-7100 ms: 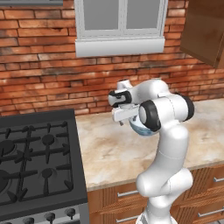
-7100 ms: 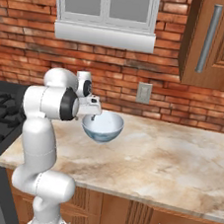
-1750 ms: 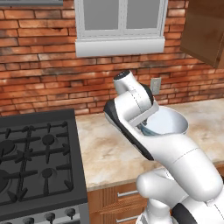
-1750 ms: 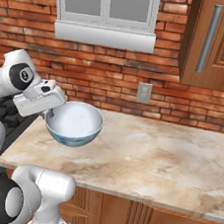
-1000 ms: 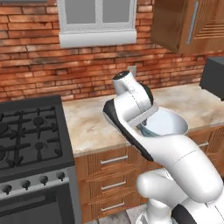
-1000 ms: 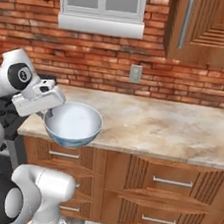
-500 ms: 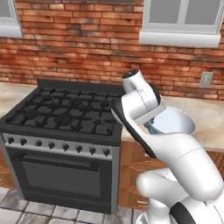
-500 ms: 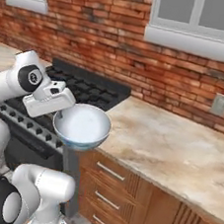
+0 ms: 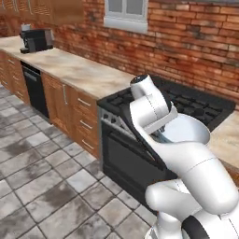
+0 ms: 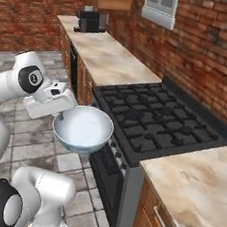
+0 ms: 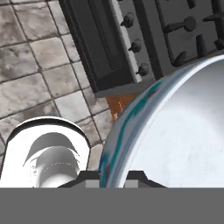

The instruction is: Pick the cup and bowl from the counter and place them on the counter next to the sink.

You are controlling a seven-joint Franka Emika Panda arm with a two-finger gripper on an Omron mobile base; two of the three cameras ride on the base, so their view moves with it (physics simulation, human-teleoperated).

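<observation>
My gripper (image 10: 59, 112) is shut on the rim of the bowl (image 10: 83, 127), a wide round bowl, white inside and light blue outside. I hold it in the air close to my body, in front of the black stove's oven. In the left base view the bowl (image 9: 186, 132) shows behind my arm. In the hand view the bowl's rim (image 11: 131, 118) runs up from between my fingertips (image 11: 113, 181), with its white inside to the right. The cup and the sink are out of view. A marbled counter (image 10: 106, 54) runs away to the left of the stove.
The black stove (image 10: 155, 115) with burner grates and its oven front (image 9: 126, 154) stands straight ahead. A black coffee machine (image 9: 35, 39) sits at the far end of the long counter (image 9: 79, 70). More counter (image 10: 198, 181) lies right of the stove. Grey floor tiles (image 9: 42, 186) spread to the left.
The whole picture has shifted as the base drives and turns: the stove has slid right and a long counter with a coffee machine has come into view. The bowl stays gripped.
</observation>
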